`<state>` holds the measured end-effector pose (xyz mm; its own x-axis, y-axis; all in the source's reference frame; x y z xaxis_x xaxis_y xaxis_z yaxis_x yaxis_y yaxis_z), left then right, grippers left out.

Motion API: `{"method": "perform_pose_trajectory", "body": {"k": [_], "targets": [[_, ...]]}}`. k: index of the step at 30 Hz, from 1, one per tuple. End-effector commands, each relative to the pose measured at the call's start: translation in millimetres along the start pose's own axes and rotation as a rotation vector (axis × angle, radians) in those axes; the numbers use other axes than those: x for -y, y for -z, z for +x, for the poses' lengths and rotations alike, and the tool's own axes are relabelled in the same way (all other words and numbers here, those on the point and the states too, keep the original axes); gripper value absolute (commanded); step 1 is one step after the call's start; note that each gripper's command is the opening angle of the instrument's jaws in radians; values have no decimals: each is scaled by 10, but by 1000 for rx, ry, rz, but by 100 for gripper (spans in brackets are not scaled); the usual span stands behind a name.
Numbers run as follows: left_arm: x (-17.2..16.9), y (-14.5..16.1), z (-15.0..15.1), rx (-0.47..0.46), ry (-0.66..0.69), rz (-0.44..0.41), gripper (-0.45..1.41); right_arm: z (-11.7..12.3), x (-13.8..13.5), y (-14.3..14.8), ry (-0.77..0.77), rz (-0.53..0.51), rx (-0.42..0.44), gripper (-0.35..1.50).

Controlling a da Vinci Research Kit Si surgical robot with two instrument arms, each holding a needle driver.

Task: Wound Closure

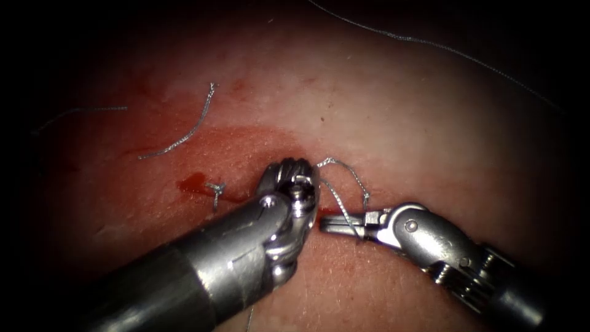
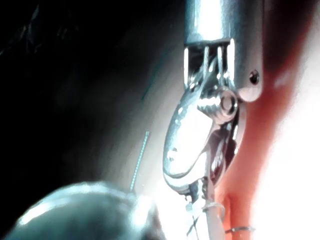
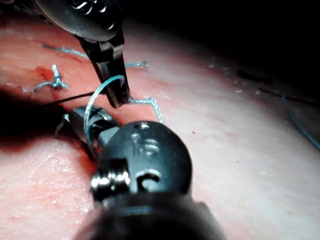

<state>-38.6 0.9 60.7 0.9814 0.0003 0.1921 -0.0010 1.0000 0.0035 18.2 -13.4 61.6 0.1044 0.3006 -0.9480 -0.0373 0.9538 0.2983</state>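
We are holding the thread (image 1: 344, 178) looped around our closed right tool (image 1: 335, 225), with our left tool (image 1: 301, 184) gripping it just left, jaws closed, over the cut (image 1: 203, 190) in the tissue (image 1: 399, 110).

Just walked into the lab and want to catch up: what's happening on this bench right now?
Two needle drivers work over the cut in the tissue. The left tool has its jaws shut on the thread, which loops around the right tool, whose jaws look shut. A finished knot sits on the cut to the left, by red fluid. A cut thread end lies nearby.
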Motion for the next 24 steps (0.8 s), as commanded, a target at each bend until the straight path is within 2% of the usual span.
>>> {"method": "perform_pose_trajectory", "body": {"k": [1,2,5,9,10,11,13,15,18,20,24], "targets": [[-10,3,-4,0,3,-5,-45,5,-11,-3,-16,28,-43,-35],[-8,-1,-3,-3,2,0,-45,5,-12,-2,-30,37,-62,-35],[-4,-10,0,-14,-19,16,-45,1,-20,5,-131,91,-257,-35],[-1,-12,0,-15,-18,23,-45,-9,-22,12,-224,144,-405,-35],[-1,-12,-2,-5,-18,26,-45,-18,-18,8,-293,150,-477,-35],[-1,-12,-3,-2,-17,27,-45,-21,-17,5,-313,156,-495,-35],[1,-11,-6,-1,-15,29,-45,-34,-7,-10,-398,178,-584,-35],[3,-11,-11,6,-18,31,-45,-40,0,-24,-451,178,-635,-35],[9,-11,-14,8,-11,30,-45,-42,2,-31,-487,136,-666,-35],[16,-13,-14,3,-12,37,-45,-43,-1,-25,-500,102,-673,-35],[23,-18,-14,-7,-13,56,-45,-45,-3,-11,-507,98,-684,-35]]}}
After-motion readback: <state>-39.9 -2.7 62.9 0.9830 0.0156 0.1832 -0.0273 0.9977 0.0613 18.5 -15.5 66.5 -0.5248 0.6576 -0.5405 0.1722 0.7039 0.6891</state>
